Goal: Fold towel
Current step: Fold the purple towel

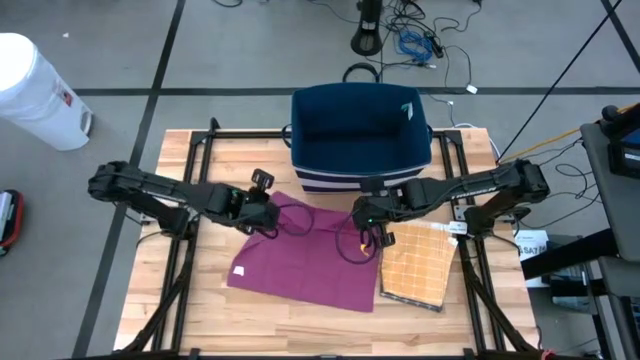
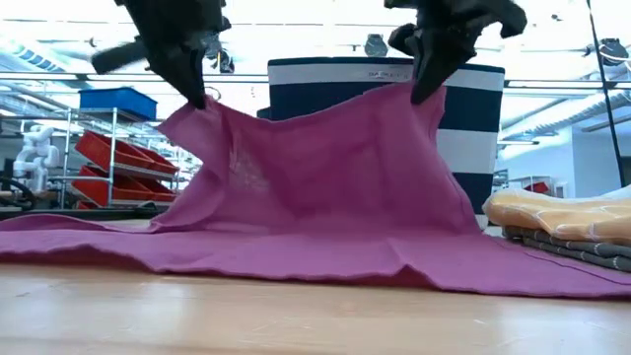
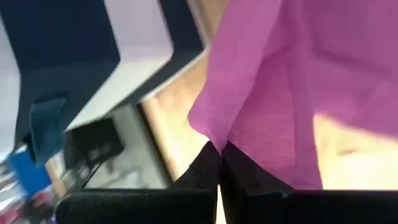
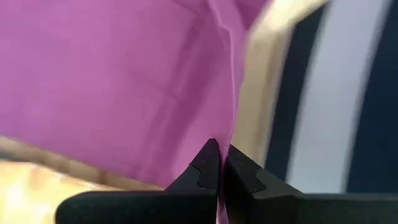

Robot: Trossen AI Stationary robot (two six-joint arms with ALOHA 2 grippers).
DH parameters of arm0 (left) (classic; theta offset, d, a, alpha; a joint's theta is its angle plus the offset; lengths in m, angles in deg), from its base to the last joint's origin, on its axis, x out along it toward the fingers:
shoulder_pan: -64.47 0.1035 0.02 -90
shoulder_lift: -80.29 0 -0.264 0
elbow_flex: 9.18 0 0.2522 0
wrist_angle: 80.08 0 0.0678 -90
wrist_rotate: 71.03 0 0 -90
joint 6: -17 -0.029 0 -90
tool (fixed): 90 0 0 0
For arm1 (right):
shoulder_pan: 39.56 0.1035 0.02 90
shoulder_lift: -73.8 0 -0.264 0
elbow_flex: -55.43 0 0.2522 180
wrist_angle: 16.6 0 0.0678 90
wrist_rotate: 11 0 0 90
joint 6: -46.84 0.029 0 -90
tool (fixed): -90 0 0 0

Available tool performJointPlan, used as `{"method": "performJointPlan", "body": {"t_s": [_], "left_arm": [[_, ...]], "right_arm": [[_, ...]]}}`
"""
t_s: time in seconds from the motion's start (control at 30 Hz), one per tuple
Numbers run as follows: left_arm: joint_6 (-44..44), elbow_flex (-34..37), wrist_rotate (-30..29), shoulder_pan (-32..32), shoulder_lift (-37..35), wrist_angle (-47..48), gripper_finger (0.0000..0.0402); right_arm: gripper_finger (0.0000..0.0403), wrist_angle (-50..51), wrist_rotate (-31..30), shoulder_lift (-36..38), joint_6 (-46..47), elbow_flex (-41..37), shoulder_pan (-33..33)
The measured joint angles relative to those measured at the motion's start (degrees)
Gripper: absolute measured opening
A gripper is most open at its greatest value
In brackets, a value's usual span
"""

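A magenta towel (image 1: 310,268) lies spread on the wooden table (image 1: 200,310). Its far edge is raised off the boards and its near part (image 2: 296,258) rests flat. My left gripper (image 1: 270,226) is shut on the far left corner. My right gripper (image 1: 361,226) is shut on the far right corner. In the low view the left gripper (image 2: 194,97) and the right gripper (image 2: 426,91) come down from above, and the towel (image 2: 325,182) hangs between them like a tent. My left gripper pinches the towel's far left corner (image 3: 214,134) between its two fingertips, slanting down from above. The corner is lifted clear and the cloth falls away below it onto the table. My right gripper pinches the far right corner (image 4: 225,127) between its fingertips, also slanting down from above. The raised edge (image 2: 306,110) between the two corners sags a little.
A navy bin (image 1: 360,125) with a white stripe stands just beyond the towel at the table's far edge. A folded tan towel (image 1: 415,268) lies on a stack to the right of the magenta one. A white bucket (image 1: 35,90) stands on the floor at far left.
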Motion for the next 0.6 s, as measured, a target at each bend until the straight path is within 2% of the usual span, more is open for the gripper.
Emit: {"method": "performJointPlan", "body": {"t_s": [0.13, 0.27, 0.4, 0.5, 0.6], "left_arm": [[0.01, 0.00, -5.82, 1.86, 3.67, 0.46, 0.0000], [1.72, 0.00, -4.85, 2.22, 5.17, 0.38, 0.0000], [1.69, 0.00, -4.61, 2.24, 5.32, -1.14, 0.0001], [1.48, 0.00, -6.39, 2.85, 5.32, -1.35, 0.0011], [1.62, 0.00, -6.83, 4.04, 5.32, -1.40, 0.0033]], "right_arm": [[0.0000, 2.86, -4.90, -0.04, 1.61, -1.14, -0.47], [0.0000, 3.56, -2.16, -0.03, 2.75, -2.10, -0.11], [0.0003, 3.52, -2.90, 0.00, 4.70, -3.42, -0.03], [0.0025, 3.56, -7.59, -0.01, 6.51, -4.73, -1.07], [0.0062, 3.59, -8.66, -0.01, 8.09, -6.02, -2.06]]}}
